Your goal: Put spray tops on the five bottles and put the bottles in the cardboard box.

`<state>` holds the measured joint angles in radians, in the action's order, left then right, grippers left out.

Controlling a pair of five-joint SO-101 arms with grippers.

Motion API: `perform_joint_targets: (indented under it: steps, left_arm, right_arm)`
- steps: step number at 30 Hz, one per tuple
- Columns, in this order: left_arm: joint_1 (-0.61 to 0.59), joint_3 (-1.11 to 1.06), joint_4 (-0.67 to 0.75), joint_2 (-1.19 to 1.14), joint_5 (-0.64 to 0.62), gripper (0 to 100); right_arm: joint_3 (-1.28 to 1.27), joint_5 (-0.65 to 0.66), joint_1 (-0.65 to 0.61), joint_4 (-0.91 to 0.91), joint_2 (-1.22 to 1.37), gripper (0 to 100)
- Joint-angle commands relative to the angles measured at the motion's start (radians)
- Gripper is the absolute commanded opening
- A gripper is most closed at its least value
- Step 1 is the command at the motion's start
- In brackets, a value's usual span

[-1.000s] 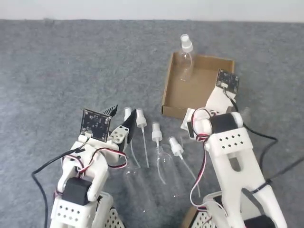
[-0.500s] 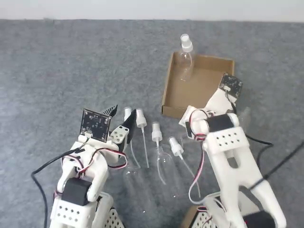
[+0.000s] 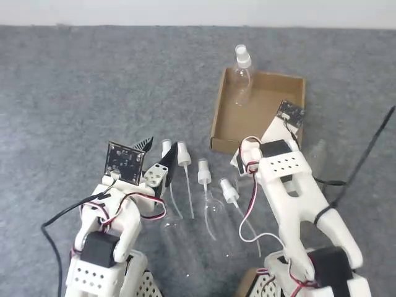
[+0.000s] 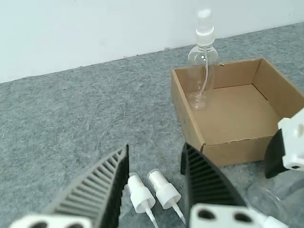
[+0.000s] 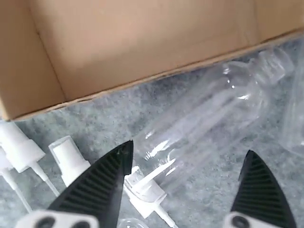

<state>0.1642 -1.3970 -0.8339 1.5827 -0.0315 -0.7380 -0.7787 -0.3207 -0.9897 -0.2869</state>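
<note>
One capped bottle (image 3: 242, 77) stands upright at the back of the cardboard box (image 3: 291, 83); the left wrist view has that bottle (image 4: 203, 61) and the box (image 4: 232, 114) too. Several loose spray tops (image 3: 184, 154) and clear bottles (image 3: 213, 213) lie between the arms. My left gripper (image 4: 155, 148) is open above two spray tops (image 4: 164, 190). My right gripper (image 5: 188, 149) is open, straddling a clear uncapped bottle (image 5: 209, 128) lying just outside the box wall (image 5: 142, 47). It does not touch the bottle.
A spray top (image 5: 145, 190) lies against the near end of that bottle, and three more spray tops (image 5: 69, 159) lie beside it. Another clear bottle (image 5: 294, 118) lies at the edge. The right arm (image 3: 281, 167) overhangs the box's front corner. Grey carpet (image 3: 93, 80) stretches to the left.
The right arm has swung left and lowered its wrist toward the box's front edge. The left arm and the table's things have not moved.
</note>
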Motion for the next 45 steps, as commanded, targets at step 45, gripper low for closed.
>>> perform_joint_targets:
  steps: [45]
  left_arm:
    - [-0.002,0.008,0.025,0.015,0.0,16]
  right_arm:
    - [0.028,1.096,0.535,-0.358,0.027,24.8]
